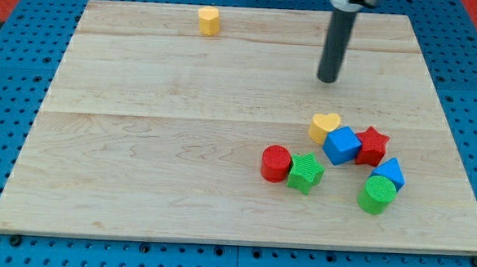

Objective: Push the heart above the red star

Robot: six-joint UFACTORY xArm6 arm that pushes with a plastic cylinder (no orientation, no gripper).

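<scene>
A yellow heart lies at the right of the wooden board, touching the upper left of a blue cube. The red star sits just right of the blue cube. My tip stands above the heart toward the view's top, apart from it, with bare wood between them. The rod rises out of the view's top edge.
A red cylinder and a green star sit left of the cluster. A blue block and a green cylinder lie below the red star. A yellow block stands near the top edge.
</scene>
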